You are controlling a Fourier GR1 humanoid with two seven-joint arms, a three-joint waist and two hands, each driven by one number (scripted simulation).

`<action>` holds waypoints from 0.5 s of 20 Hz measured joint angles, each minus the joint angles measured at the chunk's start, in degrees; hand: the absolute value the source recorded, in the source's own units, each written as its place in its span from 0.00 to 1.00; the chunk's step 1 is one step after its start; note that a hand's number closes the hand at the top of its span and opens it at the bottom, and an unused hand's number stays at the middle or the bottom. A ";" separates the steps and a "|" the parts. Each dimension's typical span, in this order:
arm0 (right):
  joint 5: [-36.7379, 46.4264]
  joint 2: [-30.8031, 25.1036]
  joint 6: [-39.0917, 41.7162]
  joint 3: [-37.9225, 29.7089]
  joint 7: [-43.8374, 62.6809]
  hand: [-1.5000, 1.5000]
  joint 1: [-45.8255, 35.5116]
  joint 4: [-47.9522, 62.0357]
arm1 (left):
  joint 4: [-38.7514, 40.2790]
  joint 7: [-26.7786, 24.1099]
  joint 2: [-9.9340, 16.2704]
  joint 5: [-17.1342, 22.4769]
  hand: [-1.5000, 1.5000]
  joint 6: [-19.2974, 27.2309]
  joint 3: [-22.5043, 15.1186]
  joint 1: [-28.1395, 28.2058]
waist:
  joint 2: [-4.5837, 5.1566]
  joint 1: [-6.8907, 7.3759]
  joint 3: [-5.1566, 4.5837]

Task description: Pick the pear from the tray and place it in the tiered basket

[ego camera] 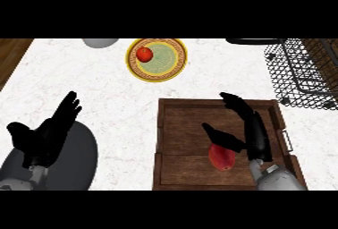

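Observation:
A red-orange pear (221,157) lies on the brown wooden tray (191,116), near its front middle. My right hand (251,129) hovers over the tray just right of the pear, fingers bent and curling to the left, thumb spread toward the fruit's top. It holds nothing. The black wire tiered basket (300,76) stands at the counter's far right, beyond the tray. My left hand (46,129) rests open at the lower left, fingers up, away from the tray.
A yellow-rimmed plate (162,67) with a red apple (145,54) on it sits behind the tray. A grey round object (100,42) shows at the top edge. Wooden edges flank the white marble counter (99,94) at left and far right.

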 measured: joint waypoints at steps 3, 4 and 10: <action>7.64 -1.87 -1.54 3.06 7.51 0.00 -1.80 -2.66 | -0.68 0.70 -0.21 -0.36 0.50 -0.28 0.05 -0.28 | 0.00 0.13 0.06; 9.96 -3.13 -0.92 4.04 10.70 0.00 -2.75 -4.00 | -0.58 1.04 -0.27 -0.47 0.50 -0.12 0.16 -0.60 | -0.05 0.02 0.05; 17.36 -13.99 13.48 8.69 26.70 0.00 -9.37 -7.79 | -0.96 1.42 -0.02 -0.33 0.50 -0.73 0.40 -0.14 | -0.40 0.24 -0.16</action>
